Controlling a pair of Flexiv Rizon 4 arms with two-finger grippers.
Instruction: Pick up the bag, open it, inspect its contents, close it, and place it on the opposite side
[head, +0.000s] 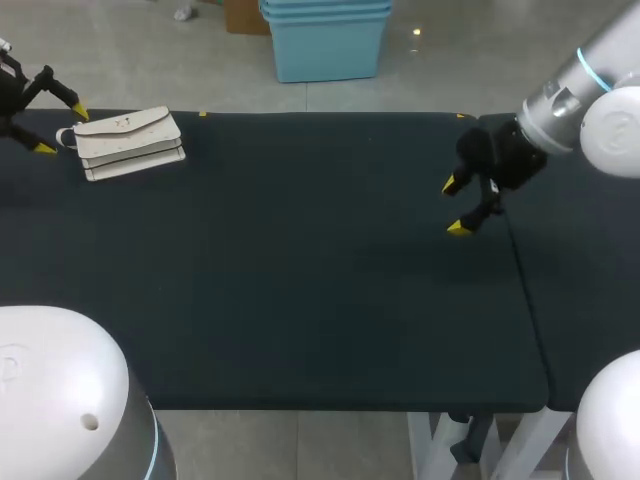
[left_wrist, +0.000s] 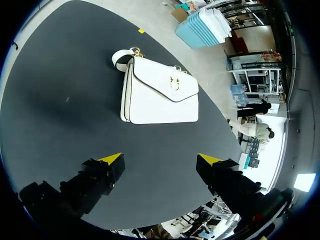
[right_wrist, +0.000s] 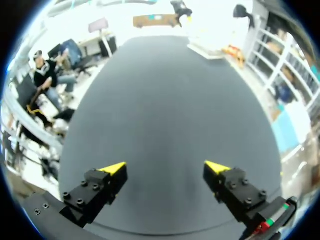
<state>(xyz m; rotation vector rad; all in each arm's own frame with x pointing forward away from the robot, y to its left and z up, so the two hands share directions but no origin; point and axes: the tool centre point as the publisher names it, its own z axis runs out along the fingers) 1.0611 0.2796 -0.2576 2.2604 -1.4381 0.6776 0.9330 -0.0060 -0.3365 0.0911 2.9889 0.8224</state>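
Ahead of wide-open, empty left gripper (left_wrist: 160, 158): white flap handbag with gold clasp (left_wrist: 161, 98). Right gripper (right_wrist: 166, 167) equally spread, holding nothing.

A dark table (head: 300, 300) carries a white bag (head: 130, 143) lying flat.

left arm (head: 12, 92): jaws apart (partly cropped) | right arm (head: 575, 88): jaws apart, seemingly hovering

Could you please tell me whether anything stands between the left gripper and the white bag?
Nothing visible does. The left gripper is open, and the white bag lies flat just ahead of it, with only bare dark table between them.
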